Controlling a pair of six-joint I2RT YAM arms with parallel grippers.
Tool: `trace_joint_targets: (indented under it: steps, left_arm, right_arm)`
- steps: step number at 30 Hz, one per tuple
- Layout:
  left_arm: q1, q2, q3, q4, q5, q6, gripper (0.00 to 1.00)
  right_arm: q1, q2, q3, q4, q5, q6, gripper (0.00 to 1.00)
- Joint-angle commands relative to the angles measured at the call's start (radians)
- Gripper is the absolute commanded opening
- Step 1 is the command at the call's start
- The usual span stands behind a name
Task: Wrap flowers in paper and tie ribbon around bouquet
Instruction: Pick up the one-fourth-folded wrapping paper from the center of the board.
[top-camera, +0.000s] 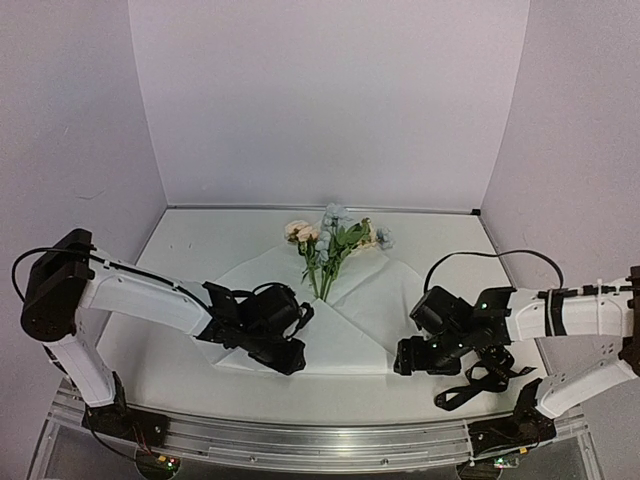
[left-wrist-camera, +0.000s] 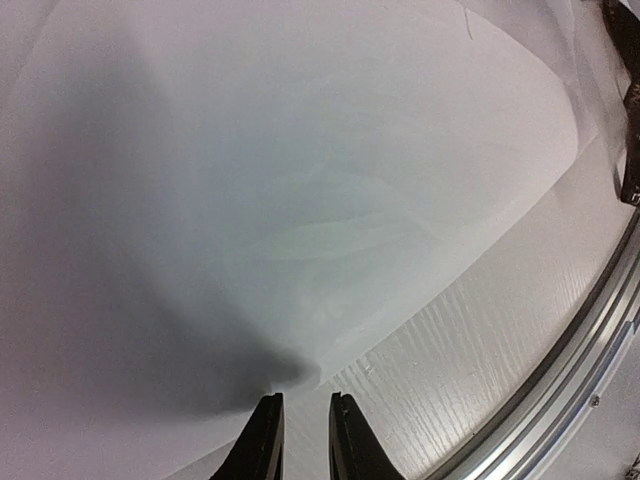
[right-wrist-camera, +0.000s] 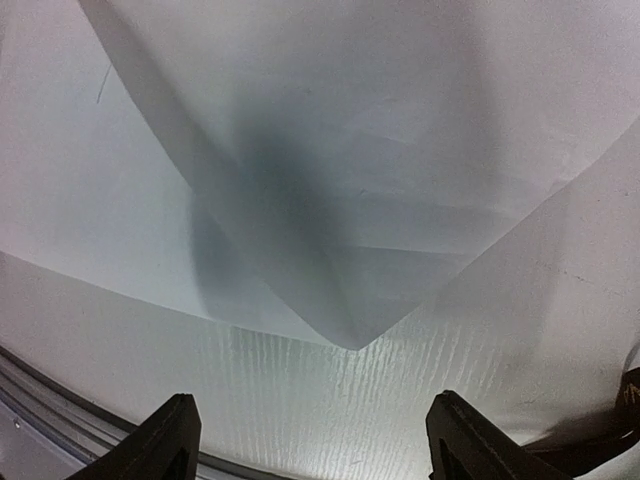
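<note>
The flowers (top-camera: 335, 243), peach and pale blue with green stems, lie on the far half of the white paper (top-camera: 345, 325), stems pointing toward me. The paper is folded over itself into a broad wedge. My left gripper (top-camera: 288, 358) sits low at the paper's near left edge. In the left wrist view its jaws (left-wrist-camera: 305, 398) stand narrowly open with nothing between them, just short of the paper (left-wrist-camera: 300, 200). My right gripper (top-camera: 403, 357) is at the near right corner, wide open (right-wrist-camera: 312, 398) and empty, facing a paper corner (right-wrist-camera: 352, 335). The black ribbon (top-camera: 482, 383) lies under the right arm.
An aluminium rail (top-camera: 320, 440) runs along the table's near edge and also shows in the left wrist view (left-wrist-camera: 575, 365). White walls enclose the back and both sides. Black cables loop off both arms.
</note>
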Motion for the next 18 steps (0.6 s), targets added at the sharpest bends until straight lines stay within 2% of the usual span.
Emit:
trace_joint_targets:
  steps: [1, 9, 15, 18]
  left_arm:
    - [-0.010, 0.072, 0.104, 0.063, 0.014, 0.090, 0.17]
    - [-0.017, 0.178, 0.203, 0.084, 0.037, 0.149, 0.15]
    - [-0.022, 0.227, 0.220, 0.086, 0.056, 0.166, 0.15]
    - [-0.024, 0.240, 0.225, 0.085, 0.056, 0.167, 0.15]
  right_arm:
    - [0.041, -0.026, -0.057, 0.111, 0.147, 0.099, 0.80]
    - [0.058, 0.012, -0.140, 0.250, 0.188, 0.175, 0.79]
    - [0.057, 0.014, -0.183, 0.317, 0.213, 0.233, 0.79]
    - [0.059, 0.021, -0.210, 0.369, 0.215, 0.286, 0.75]
